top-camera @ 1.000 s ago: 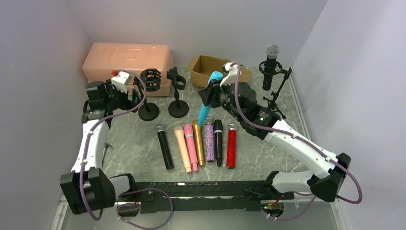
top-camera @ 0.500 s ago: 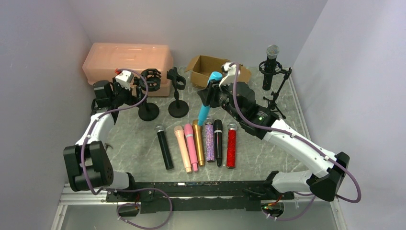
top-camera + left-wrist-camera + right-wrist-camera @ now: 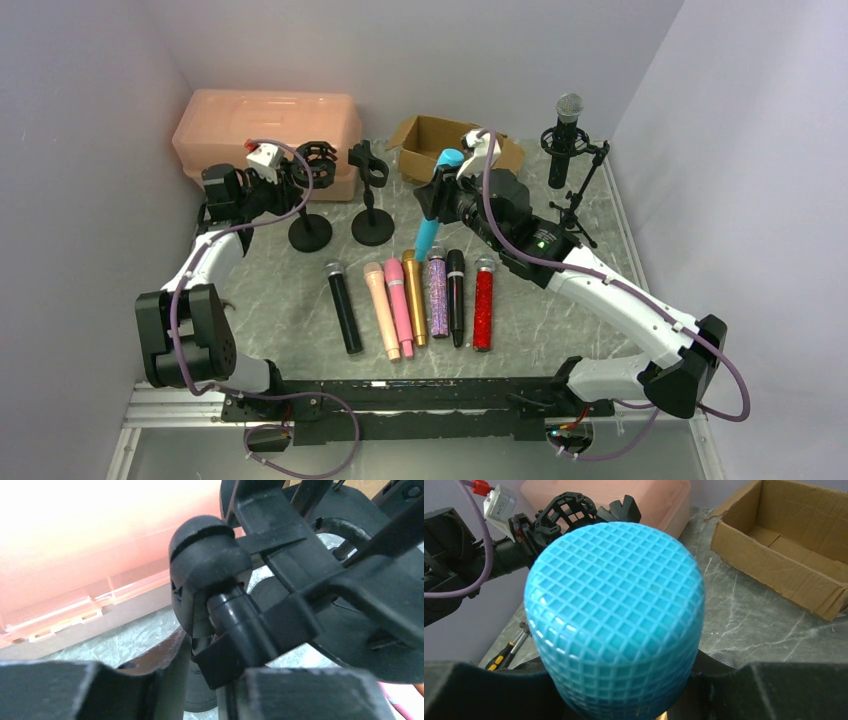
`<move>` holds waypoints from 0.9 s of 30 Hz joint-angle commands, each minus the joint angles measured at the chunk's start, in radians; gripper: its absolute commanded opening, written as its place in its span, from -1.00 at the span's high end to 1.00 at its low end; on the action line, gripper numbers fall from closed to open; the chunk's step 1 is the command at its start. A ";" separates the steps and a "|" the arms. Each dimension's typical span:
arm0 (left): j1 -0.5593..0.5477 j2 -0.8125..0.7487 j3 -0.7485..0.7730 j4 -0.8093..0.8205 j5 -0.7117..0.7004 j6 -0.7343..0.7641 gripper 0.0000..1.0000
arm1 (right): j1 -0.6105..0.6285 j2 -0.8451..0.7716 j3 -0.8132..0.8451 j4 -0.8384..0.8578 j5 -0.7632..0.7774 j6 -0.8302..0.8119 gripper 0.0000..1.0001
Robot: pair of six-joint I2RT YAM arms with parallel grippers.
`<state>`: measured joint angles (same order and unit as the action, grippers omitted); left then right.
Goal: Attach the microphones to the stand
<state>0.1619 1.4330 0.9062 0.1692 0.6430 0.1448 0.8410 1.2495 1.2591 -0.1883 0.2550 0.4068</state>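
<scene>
My right gripper (image 3: 441, 197) is shut on the teal microphone (image 3: 432, 215), held tilted with its mesh head (image 3: 616, 615) up, above the far end of the row. Lying side by side on the table are black (image 3: 345, 308), peach (image 3: 381, 308), pink (image 3: 399, 305), gold (image 3: 414, 298), purple glitter (image 3: 438, 282), a second black (image 3: 456, 297) and red glitter (image 3: 483, 303) microphones. My left gripper (image 3: 288, 180) is at the shock-mount stand (image 3: 314, 170). Its jaws are closed round the stand's post joint (image 3: 235, 625). A clip stand (image 3: 370, 168) is just right of it.
A tripod stand (image 3: 580, 195) at the back right holds a black microphone with a silver head (image 3: 568, 125). A peach plastic case (image 3: 265, 118) sits at the back left and an open cardboard box (image 3: 432, 133) at the back middle. A screwdriver (image 3: 506, 652) lies by the left wall.
My left arm has swung forward and right to the shock-mount stand, and its jaws have gone from wide open to closed on the post. The right arm has hardly moved.
</scene>
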 commanded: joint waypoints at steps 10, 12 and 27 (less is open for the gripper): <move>-0.001 -0.185 -0.002 -0.143 0.011 0.022 1.00 | -0.008 -0.031 0.032 0.041 -0.001 -0.029 1.00; -0.002 -0.228 -0.024 -0.165 0.011 0.028 1.00 | -0.009 -0.027 0.035 0.044 -0.003 -0.032 1.00; -0.001 -0.346 -0.144 -0.234 0.026 0.069 1.00 | -0.010 0.080 0.157 0.091 -0.045 -0.076 1.00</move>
<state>0.1619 1.1233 0.7979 -0.1230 0.6312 0.1997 0.8352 1.2770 1.3037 -0.1852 0.2367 0.3687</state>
